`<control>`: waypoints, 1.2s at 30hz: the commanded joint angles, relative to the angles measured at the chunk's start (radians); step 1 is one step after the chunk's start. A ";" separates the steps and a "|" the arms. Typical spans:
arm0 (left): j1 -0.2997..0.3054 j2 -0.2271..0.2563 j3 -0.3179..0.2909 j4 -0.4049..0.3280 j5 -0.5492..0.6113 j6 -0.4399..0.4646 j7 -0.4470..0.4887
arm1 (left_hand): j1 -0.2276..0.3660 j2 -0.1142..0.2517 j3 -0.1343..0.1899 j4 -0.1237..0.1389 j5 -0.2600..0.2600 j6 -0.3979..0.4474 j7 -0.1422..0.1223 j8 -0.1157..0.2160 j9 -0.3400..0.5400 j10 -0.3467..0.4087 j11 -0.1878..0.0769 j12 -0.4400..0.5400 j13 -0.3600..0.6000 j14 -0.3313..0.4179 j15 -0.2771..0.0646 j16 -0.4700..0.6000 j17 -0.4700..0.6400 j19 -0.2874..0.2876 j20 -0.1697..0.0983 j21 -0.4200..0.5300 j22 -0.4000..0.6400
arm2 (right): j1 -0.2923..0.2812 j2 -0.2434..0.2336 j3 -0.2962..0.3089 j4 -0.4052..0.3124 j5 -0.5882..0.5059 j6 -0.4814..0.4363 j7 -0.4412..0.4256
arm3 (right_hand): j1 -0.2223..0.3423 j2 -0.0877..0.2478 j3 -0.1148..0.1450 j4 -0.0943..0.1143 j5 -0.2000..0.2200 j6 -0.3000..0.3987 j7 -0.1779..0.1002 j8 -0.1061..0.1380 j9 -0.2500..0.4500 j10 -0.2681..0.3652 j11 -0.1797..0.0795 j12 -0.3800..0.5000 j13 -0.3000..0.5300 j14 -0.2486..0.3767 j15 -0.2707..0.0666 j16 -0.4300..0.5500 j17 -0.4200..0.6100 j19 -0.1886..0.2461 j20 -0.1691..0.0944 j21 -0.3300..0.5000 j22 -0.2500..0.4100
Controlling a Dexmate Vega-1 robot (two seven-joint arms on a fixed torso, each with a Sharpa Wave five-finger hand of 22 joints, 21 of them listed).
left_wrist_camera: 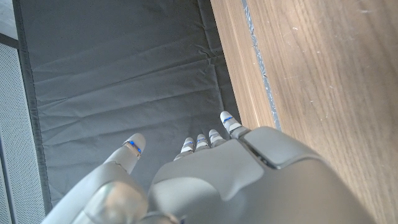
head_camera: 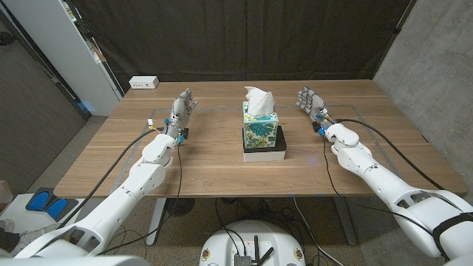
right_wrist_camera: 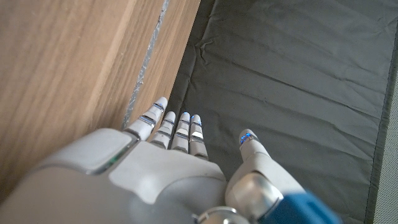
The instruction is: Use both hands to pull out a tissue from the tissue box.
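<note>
Trouble is likeliest at the tissue box (head_camera: 261, 135) itself, which is the landmark here: it stands upright mid-table on a low black-and-white base (head_camera: 264, 152), and neither hand touches it. If only the tissue is tugged, the light cube could lift or tip off that base, since nothing pins it down. I judge that one hand must steady the box while the other draws upward.

Left of the box, and well apart from it, the left hand (head_camera: 180, 109) is over the wood with its fingers extended and holding nothing; the left wrist view shows its fingers (left_wrist_camera: 229, 121) pointing toward the dark curtain (left_wrist_camera: 124, 74). A fast sideways approach from there could knock the box over.

The box is a cube printed with teal leaves on white. A white tissue (head_camera: 259, 100) rises from its top in a loose crumpled peak, thin and easily torn if pinched at its tip alone.

Right of the box, also well apart, the right hand (head_camera: 312, 100) mirrors the other: fingers (right_wrist_camera: 180, 127) straight, thumb apart, empty. A weak pinch would slip off the soft paper.
</note>
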 commanded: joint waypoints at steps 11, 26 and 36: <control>-0.089 -0.011 0.049 0.175 0.230 -0.189 0.054 | 0.035 -0.157 -0.104 -0.176 -0.022 0.003 -0.056 0.015 0.004 0.017 -0.078 0.005 0.004 0.013 -0.077 0.004 -0.005 0.095 -0.046 -0.023 -0.002 | 0.002 0.000 0.011 0.023 -0.014 0.039 -0.030 | -0.005 0.012 0.002 -0.005 0.005 0.021 0.005 0.002 0.004 0.019 0.002 0.003 0.001 0.014 -0.017 0.000 -0.007 0.013 -0.002 0.000 0.002; -0.108 0.108 0.117 0.096 0.541 -0.078 0.210 | 0.134 -0.273 -0.263 -0.320 0.036 -0.360 -0.029 0.002 0.018 -0.198 -0.028 -0.007 0.015 -0.084 0.009 -0.006 0.006 0.042 0.053 -0.113 0.011 | -0.016 -0.011 0.011 -0.019 -0.022 0.013 -0.068 | -0.001 -0.008 -0.004 -0.022 0.004 0.033 0.011 0.003 0.004 0.032 0.009 0.002 0.001 0.027 0.000 -0.006 -0.023 0.018 0.015 -0.003 0.001; -0.114 0.118 0.140 0.070 0.627 -0.043 0.273 | 0.178 -0.276 -0.323 -0.336 0.072 -0.438 0.020 0.004 0.019 -0.228 0.003 0.000 0.018 -0.133 0.008 -0.002 0.006 0.025 0.019 -0.133 0.010 | 0.004 -0.003 0.008 0.024 -0.026 0.024 -0.055 | -0.013 -0.020 -0.014 -0.022 0.002 0.036 0.018 0.002 0.004 0.038 0.016 0.001 0.001 0.030 0.008 -0.008 -0.028 0.020 0.029 -0.005 0.002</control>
